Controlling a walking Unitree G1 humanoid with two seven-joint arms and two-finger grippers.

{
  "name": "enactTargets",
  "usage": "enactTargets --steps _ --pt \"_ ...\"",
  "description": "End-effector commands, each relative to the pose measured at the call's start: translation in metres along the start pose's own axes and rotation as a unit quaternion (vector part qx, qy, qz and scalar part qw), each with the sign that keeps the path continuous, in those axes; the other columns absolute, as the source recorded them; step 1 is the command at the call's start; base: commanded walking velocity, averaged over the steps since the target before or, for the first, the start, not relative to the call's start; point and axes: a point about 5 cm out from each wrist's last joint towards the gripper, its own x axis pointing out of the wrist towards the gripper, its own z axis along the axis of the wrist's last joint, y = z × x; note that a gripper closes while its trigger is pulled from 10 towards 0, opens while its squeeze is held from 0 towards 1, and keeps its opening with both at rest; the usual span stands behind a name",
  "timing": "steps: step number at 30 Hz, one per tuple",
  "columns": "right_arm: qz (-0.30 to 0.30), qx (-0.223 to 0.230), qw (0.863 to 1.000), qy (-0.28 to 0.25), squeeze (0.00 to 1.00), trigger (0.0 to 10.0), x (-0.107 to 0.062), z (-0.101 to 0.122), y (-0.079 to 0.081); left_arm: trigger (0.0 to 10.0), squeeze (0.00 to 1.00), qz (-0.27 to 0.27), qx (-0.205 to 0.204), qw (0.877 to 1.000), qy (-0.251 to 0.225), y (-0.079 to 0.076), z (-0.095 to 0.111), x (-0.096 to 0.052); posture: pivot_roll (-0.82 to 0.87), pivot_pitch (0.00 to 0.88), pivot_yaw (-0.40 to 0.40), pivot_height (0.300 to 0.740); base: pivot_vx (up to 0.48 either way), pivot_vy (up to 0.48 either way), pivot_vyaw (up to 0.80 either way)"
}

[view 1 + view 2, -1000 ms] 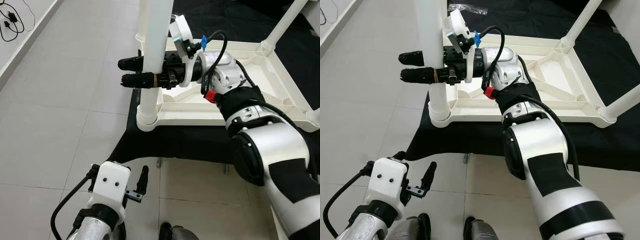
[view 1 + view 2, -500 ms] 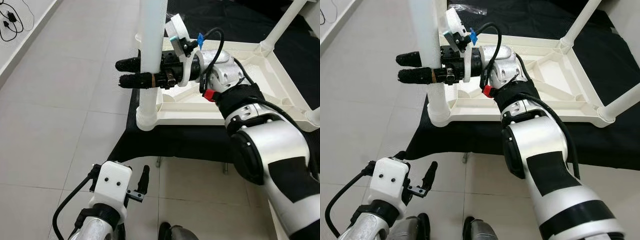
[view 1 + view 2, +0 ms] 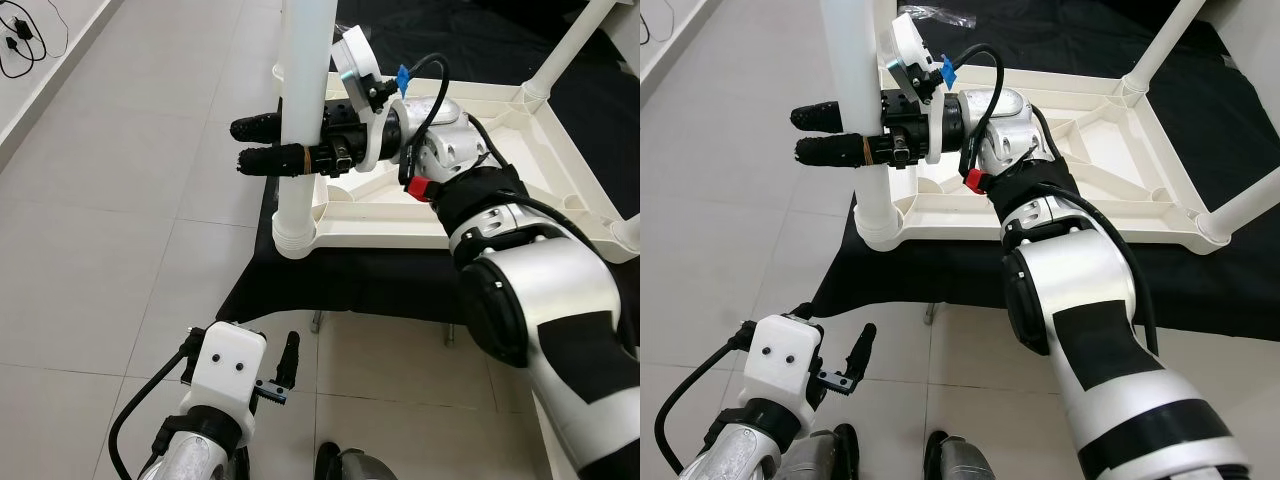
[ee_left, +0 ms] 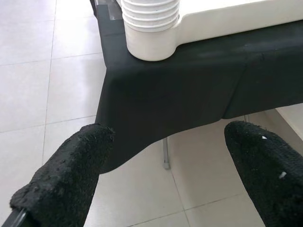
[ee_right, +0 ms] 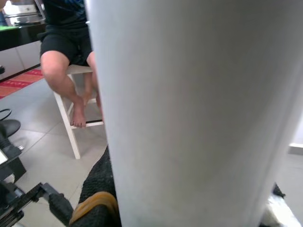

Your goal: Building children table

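Observation:
A white children's table (image 3: pixel 500 215) lies upside down on a surface draped in black cloth (image 3: pixel 380 285). A white table leg (image 3: pixel 303 60) stands upright in the socket (image 3: pixel 295 235) at the table's near left corner. My right gripper (image 3: pixel 240 143) reaches in from the right and is shut on that leg, one finger in front of it and one behind. In the right wrist view the leg (image 5: pixel 199 109) sits very close. My left gripper (image 4: pixel 168 142) hangs open low over the tiled floor, in front of the cloth's corner.
Two more white legs (image 3: pixel 570 45) (image 3: pixel 1250 205) stick up from the far and right corners. A person sits on a white stool (image 5: pixel 71 123) beyond the leg. Cables (image 3: pixel 25 45) lie on the floor at far left. Open tiled floor lies left of the table.
My right gripper and the leg it holds have shifted slightly to the left. The left arm has barely moved.

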Motion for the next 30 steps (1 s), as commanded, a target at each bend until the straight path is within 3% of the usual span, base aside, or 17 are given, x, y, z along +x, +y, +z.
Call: enactTargets --steps 1,17,30 --pt "-0.006 0.023 0.999 0.027 0.00 10.0 -0.004 -0.012 0.001 10.0 0.00 -0.006 0.001 1.000 0.019 -0.003 -0.006 -0.002 0.14 0.281 -0.184 0.740 0.000 0.000 0.00" --pt "-0.032 -0.018 0.999 0.019 0.00 10.0 -0.013 0.005 -0.004 10.0 0.00 -0.012 0.005 1.000 0.021 -0.004 -0.008 -0.001 0.13 0.275 -0.180 0.740 0.000 0.000 0.00" --pt "-0.047 -0.022 0.998 0.043 0.00 10.0 -0.025 0.002 -0.004 10.0 0.00 -0.014 0.011 1.000 0.018 -0.003 -0.008 0.000 0.13 0.278 -0.176 0.740 0.000 0.000 0.00"
